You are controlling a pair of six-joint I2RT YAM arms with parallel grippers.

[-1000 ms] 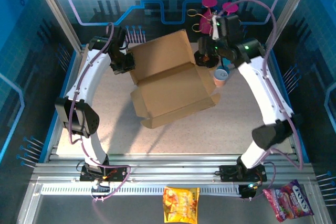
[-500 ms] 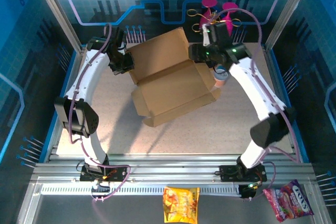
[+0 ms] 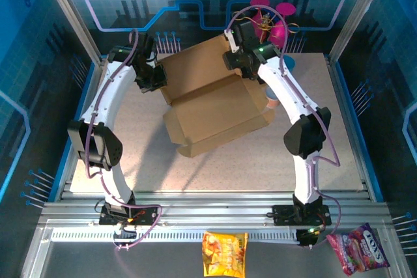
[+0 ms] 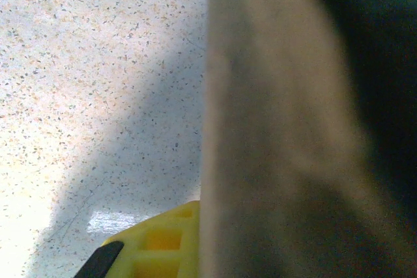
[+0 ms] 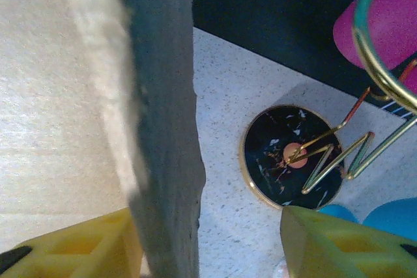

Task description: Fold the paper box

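Right end effector (image 5: pixel 202 249) straddles paper box (image 5: pixel 159 128)

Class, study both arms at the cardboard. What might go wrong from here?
1. The right gripper straddles the paper box flap edge with jaws open; the flap may slip free.
2. The wire stand sits close by that gripper and the cup beside its arm; a swing might topple either.
3. The left gripper is shut on the opposite edge; uneven pulling might twist the box.
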